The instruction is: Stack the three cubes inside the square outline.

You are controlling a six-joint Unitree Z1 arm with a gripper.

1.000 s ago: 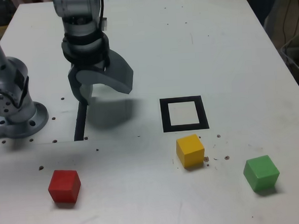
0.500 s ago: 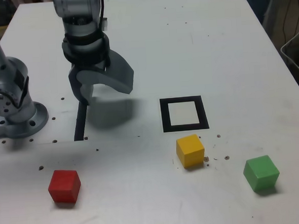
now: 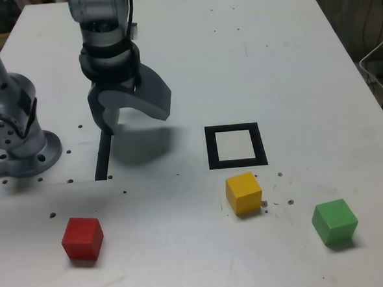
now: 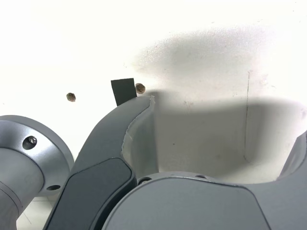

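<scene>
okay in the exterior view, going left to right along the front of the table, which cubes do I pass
red cube → yellow cube → green cube

Arm (image 3: 103, 25): grey metal cylinders, black joint bands, black cable. Gripper (image 3: 133, 118): curved dark-grey jaws. Round grey base (image 3: 19, 151), screw-fastened.

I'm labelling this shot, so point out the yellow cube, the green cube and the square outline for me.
yellow cube (image 3: 243, 192), exterior view, on its front face.
green cube (image 3: 335, 221), exterior view, middle of the cube.
square outline (image 3: 211, 149), exterior view, on the frame's black left strip.
</scene>
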